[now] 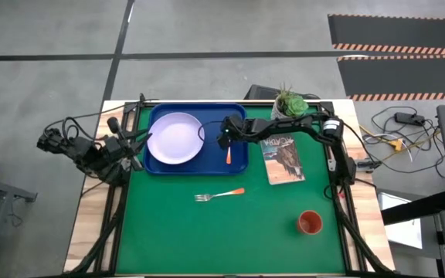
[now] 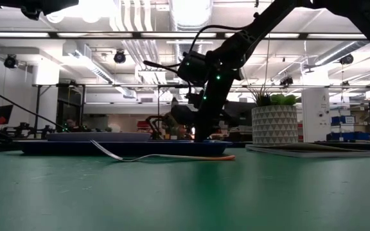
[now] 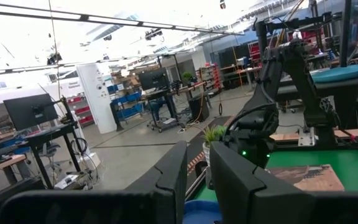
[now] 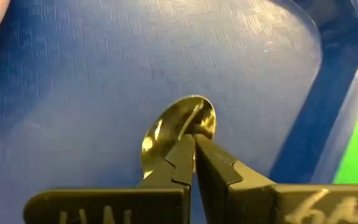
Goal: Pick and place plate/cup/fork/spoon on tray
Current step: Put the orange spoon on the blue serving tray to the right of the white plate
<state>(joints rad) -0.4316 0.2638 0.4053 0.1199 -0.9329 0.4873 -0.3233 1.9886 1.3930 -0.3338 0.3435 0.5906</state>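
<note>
A: Right gripper (image 1: 224, 141)?
B: Reaching over the large rectangular blue plastic tray (image 1: 238, 164), fingers shut just above the small silver spoon with orange handle (image 1: 228, 154); the bowl lies on the tray floor beside the round pale lavender plate (image 1: 174, 139).
A: Left gripper (image 1: 135, 144)?
B: Parked at the tray's left edge, fingers slightly apart, empty.
A: Off-tray?
B: Orange-handled silver fork (image 1: 220, 194), small orange-red cup (image 1: 309, 223), on open green mat.

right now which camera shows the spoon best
The right wrist view: the spoon is near the middle of the frame, its shiny bowl on the blue tray, with the right tool shut at the bowl's edge. The high view shows only its orange handle on the tray. The low and left wrist views do not show it.
</note>
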